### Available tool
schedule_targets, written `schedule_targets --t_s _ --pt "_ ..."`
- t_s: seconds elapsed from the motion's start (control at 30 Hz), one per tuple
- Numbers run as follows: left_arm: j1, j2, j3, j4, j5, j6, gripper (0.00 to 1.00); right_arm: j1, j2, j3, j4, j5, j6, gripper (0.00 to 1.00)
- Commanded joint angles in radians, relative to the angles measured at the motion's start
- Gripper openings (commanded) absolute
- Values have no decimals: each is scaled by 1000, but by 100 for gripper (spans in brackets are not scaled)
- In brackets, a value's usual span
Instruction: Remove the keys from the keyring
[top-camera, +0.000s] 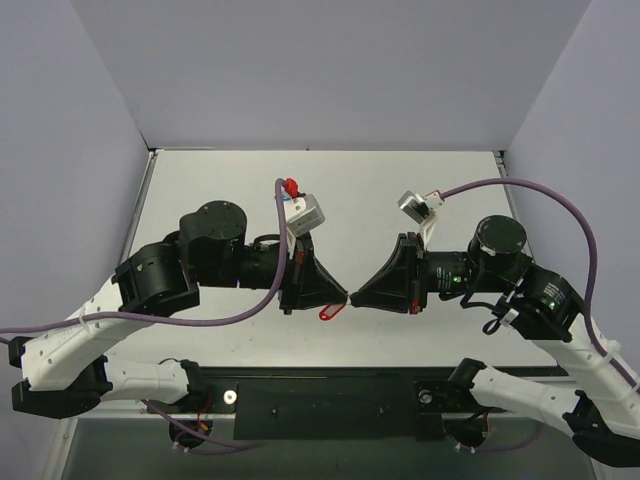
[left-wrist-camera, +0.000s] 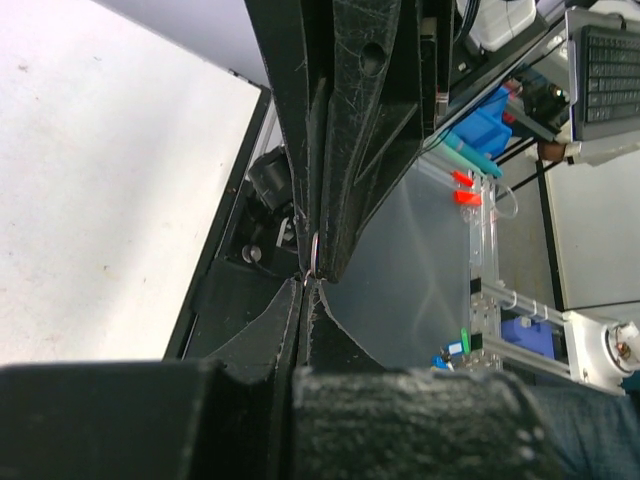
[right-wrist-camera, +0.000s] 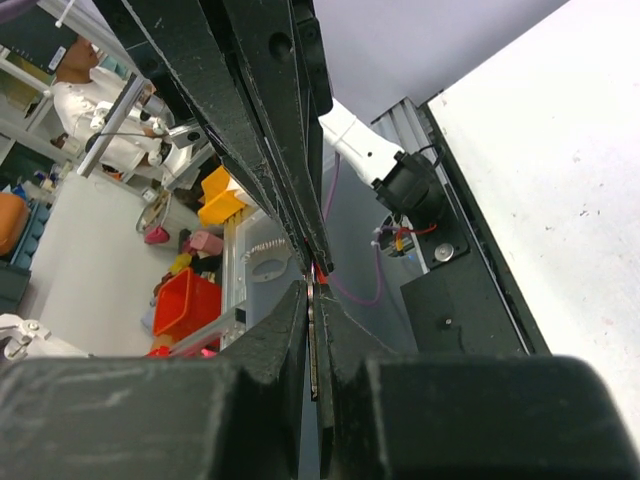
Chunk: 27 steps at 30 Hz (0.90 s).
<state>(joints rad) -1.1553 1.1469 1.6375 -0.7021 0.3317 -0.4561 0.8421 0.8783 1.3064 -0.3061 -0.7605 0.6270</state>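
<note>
The matte white tabletop (top-camera: 220, 190) is lightly speckled and closed in by plain lavender-grey walls (top-camera: 330, 70) at the back and on both sides. A flat black metal plate (top-camera: 330, 405) runs along its near edge between the arm bases. The wrist views look past that edge into a cluttered workshop with a blue plastic bin (left-wrist-camera: 485, 125), a red plastic crate (right-wrist-camera: 185, 300) and a person in a white top (right-wrist-camera: 85, 90).

Above the near middle of the table the two arms meet tip to tip. The left gripper (top-camera: 340, 295) has wedge-shaped fingers of rough, scratched black plastic, pressed flat together. What they pinch at the tip is the thin silver keyring. The right gripper (top-camera: 358, 297), of the same build, is also closed, and the thin silver metal keyring (left-wrist-camera: 314, 255) shows as a fine bright arc between its fingers. The small red oblong plastic tag (top-camera: 331, 311) hangs just below the meeting tips, on the left gripper's side and clear of the table. The key cannot be told apart from the ring here. A smooth purple cable (top-camera: 540, 190) loops over the right arm.
</note>
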Motion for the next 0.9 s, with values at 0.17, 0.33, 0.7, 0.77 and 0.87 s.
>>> schedule_targets --t_s 0.17,0.33,0.7,0.77,0.87 --pt "9 71 146 -88 193 89 0 15 8 -61 24 -40 20 0" --pt "11 143 211 -178 211 117 0 29 10 -68 28 -30 22 0" --pt "16 94 167 -85 61 57 0 38 -30 -107 41 23 17 0" --pt "16 44 125 -24 11 33 0 38 -48 -111 39 67 13 0" --pt "16 -10 55 74 -86 -2 7 38 -61 -105 36 96 5 0"
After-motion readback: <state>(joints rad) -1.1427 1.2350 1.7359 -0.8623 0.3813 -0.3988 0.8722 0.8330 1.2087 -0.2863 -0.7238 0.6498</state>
